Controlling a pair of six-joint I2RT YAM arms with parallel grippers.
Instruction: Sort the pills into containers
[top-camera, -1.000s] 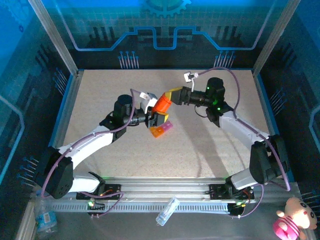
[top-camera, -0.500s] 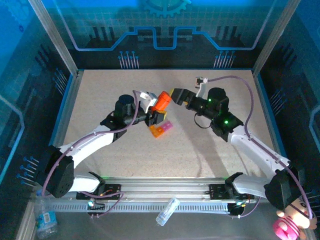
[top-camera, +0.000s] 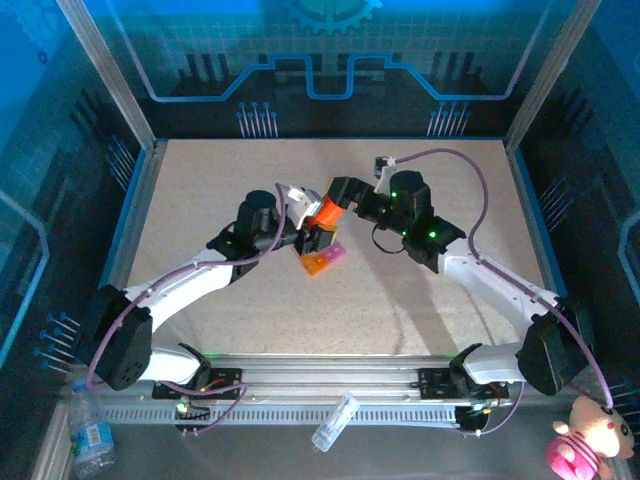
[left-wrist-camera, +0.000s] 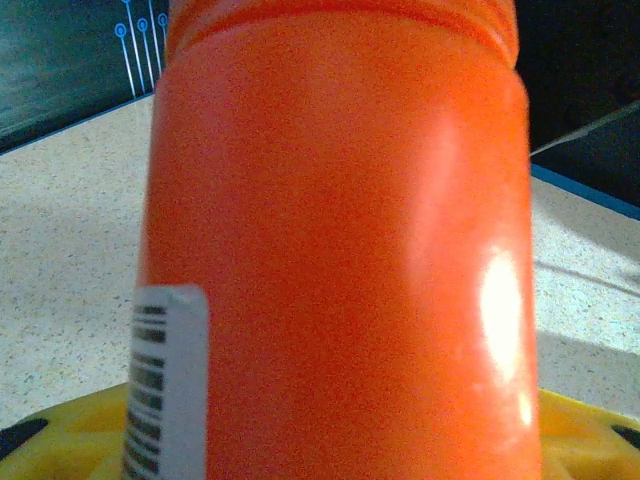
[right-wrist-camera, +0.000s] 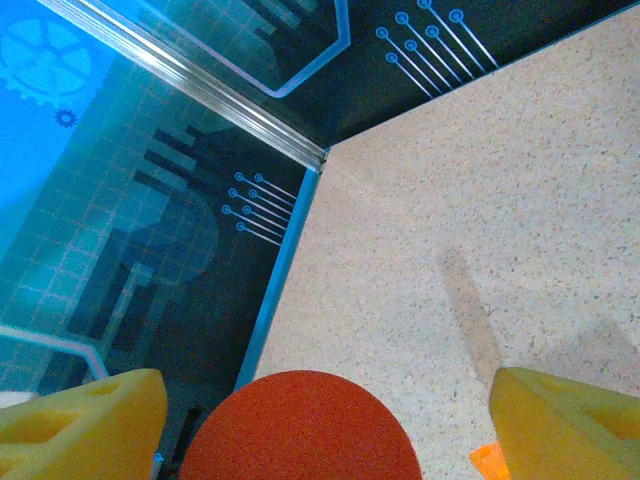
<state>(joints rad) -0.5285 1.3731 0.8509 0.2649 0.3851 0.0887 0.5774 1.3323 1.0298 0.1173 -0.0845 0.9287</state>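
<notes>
Containers (top-camera: 322, 260) by bottle (top-camera: 325, 208) tight in left gripper (top-camera: 314, 226); wrist view: right gripper (right-wrist-camera: 320, 388) apart, seemingly off cap (right-wrist-camera: 300, 435).

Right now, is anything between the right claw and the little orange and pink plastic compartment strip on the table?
Yes. The orange cylindrical plastic bottle, tilted in the left gripper, sits between the right gripper and the orange and pink compartment strip; its round cap lies between the right gripper's open yellow fingers.

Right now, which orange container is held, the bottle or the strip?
The bottle, gripped in the left fingers, its cap between the open right fingers. The strip lies on the table, ungripped.
</notes>
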